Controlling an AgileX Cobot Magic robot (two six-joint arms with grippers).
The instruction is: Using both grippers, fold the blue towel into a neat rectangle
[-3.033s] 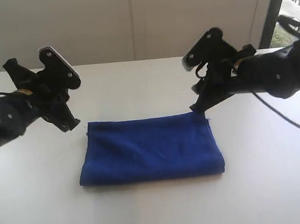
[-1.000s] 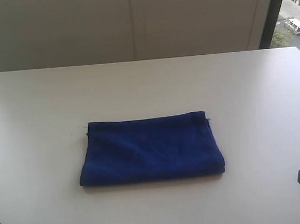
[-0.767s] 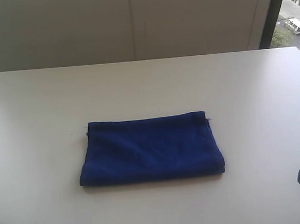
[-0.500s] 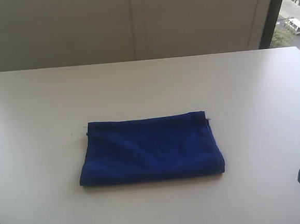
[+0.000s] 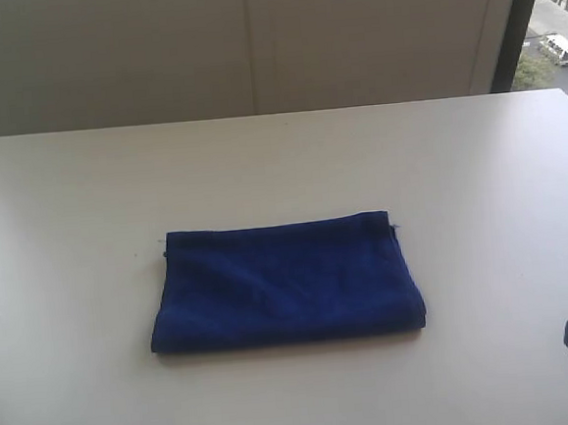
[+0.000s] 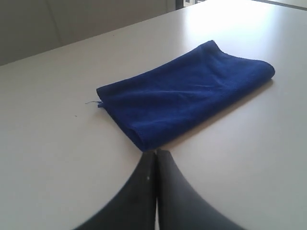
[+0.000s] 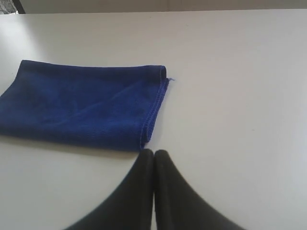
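A white table (image 5: 76, 189) held the blue towel (image 5: 285, 283), folded into a tidy rectangle at centre frame. The left gripper (image 6: 156, 152) and right gripper (image 7: 153, 152) had withdrawn to the bottom corners, each pinched shut and empty. Folding looked finished.

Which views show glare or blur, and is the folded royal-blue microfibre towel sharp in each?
Exterior view: soft even light, folded royal-blue microfibre towel sharp, thin shadow under its near edge. Left wrist view: glare washes out the white table beyond the towel; black left gripper blurred. Right wrist view: even light, towel stitching crisp, black right gripper blurred.
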